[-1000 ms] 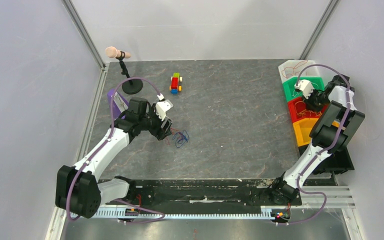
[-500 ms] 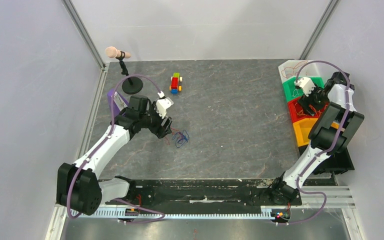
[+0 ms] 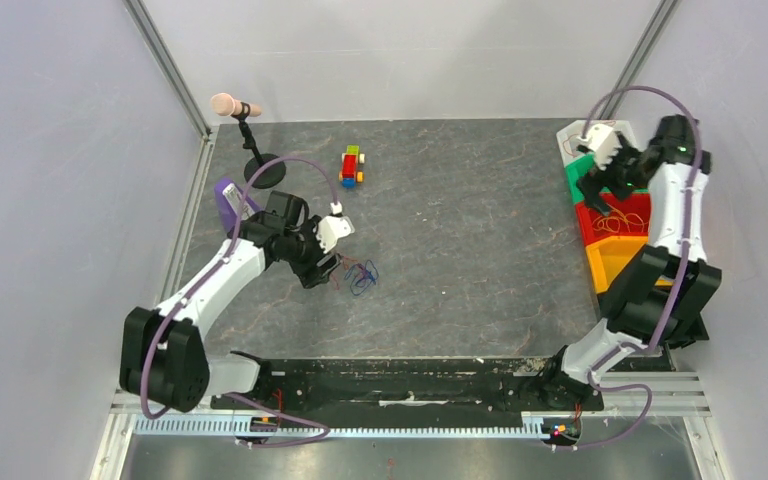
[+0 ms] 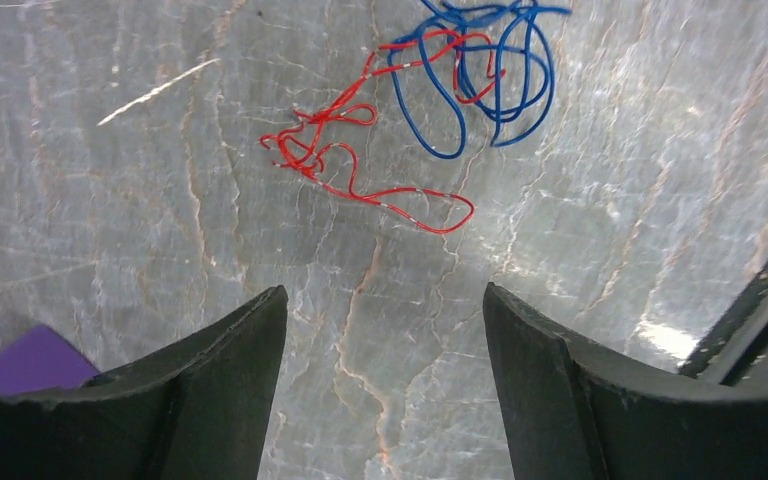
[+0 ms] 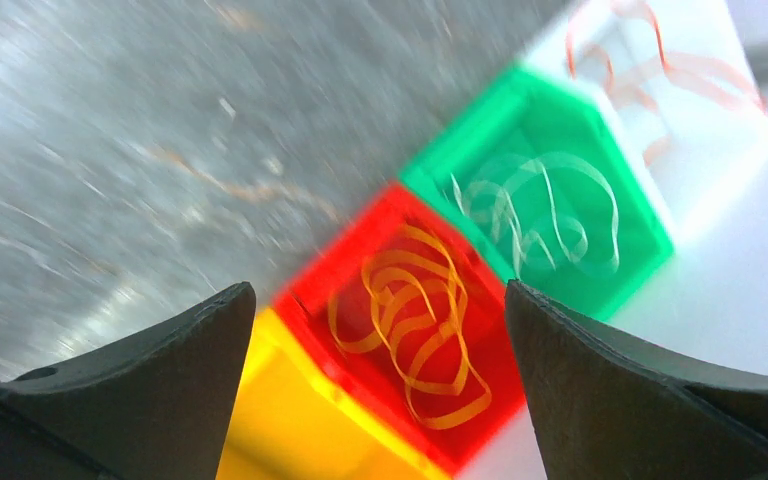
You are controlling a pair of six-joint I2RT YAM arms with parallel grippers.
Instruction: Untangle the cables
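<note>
Black fingers (image 4: 225, 390) of the left gripper (image 4: 385, 380) stand wide apart with nothing between them, just short of the cables (image 4: 422, 105), a tangle of red and blue loops lying on the grey table (image 4: 110, 200). The right gripper (image 5: 380, 390), far right of the cables, is also spread wide and empty. It is above a red bin (image 5: 345, 285) holding orange wire (image 5: 415, 320), next to a green bin (image 5: 620, 180) holding white wire (image 5: 540, 215). A toy car (image 3: 351, 166) sits beyond the cables.
</note>
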